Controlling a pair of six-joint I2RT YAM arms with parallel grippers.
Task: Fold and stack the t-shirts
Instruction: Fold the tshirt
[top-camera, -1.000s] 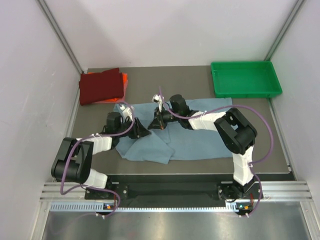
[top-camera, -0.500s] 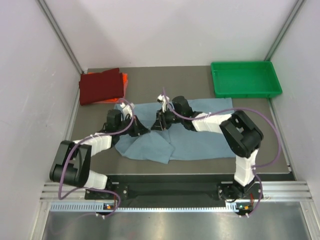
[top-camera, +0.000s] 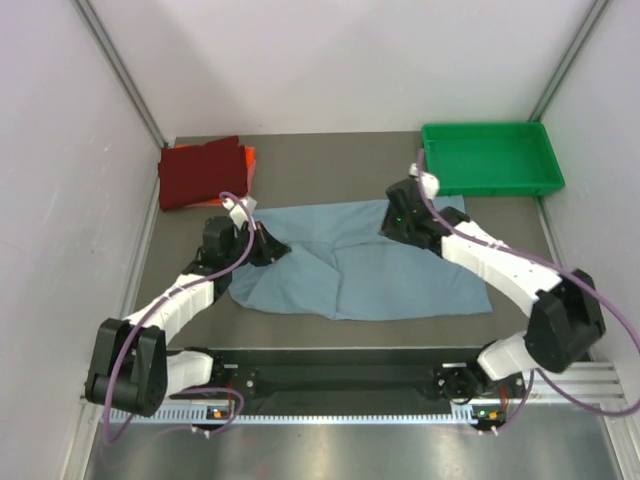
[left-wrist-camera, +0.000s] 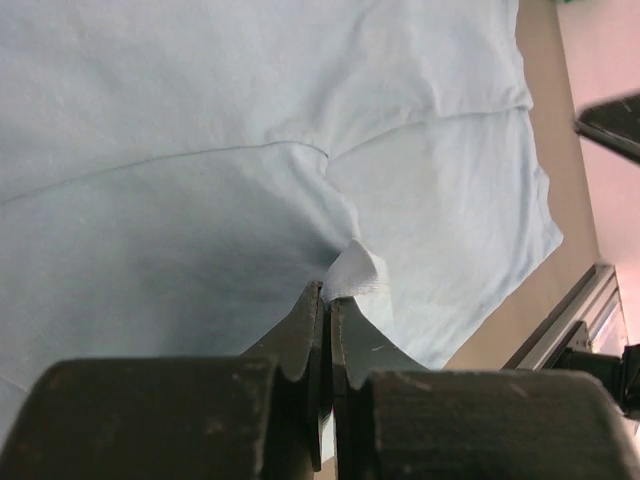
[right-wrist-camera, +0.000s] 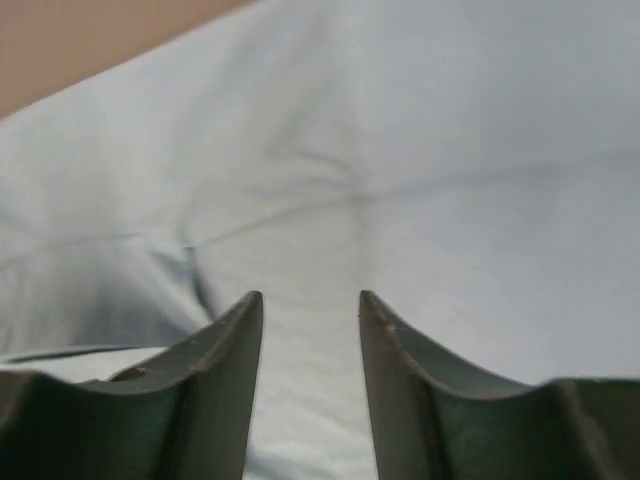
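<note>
fingers (left-wrist-camera: 300, 335) of the left gripper (top-camera: 278, 246) are now pressed together on a small peak of the grey-blue t-shirt (top-camera: 380, 275), near its left edge; a second ago they stood apart. the shirt lies spread out in the middle, flatter than before, its turned-over near-left flap still there. far left, the dark red t-shirt (top-camera: 200, 172) sits folded on the orange t-shirt (top-camera: 249, 157), unchanged. the right gripper (top-camera: 393, 220) has left the shirt's middle for its far right corner, near the green tray (top-camera: 490, 186), fingers apart, holding nothing.

Both arms are showing white links between black joints, the left arm (top-camera: 185, 290) and the right arm (top-camera: 490, 262) each trailing a purple cable (top-camera: 540, 262). The pincer fingers (right-wrist-camera: 215, 385) are looking dark, curved and tapered.
</note>
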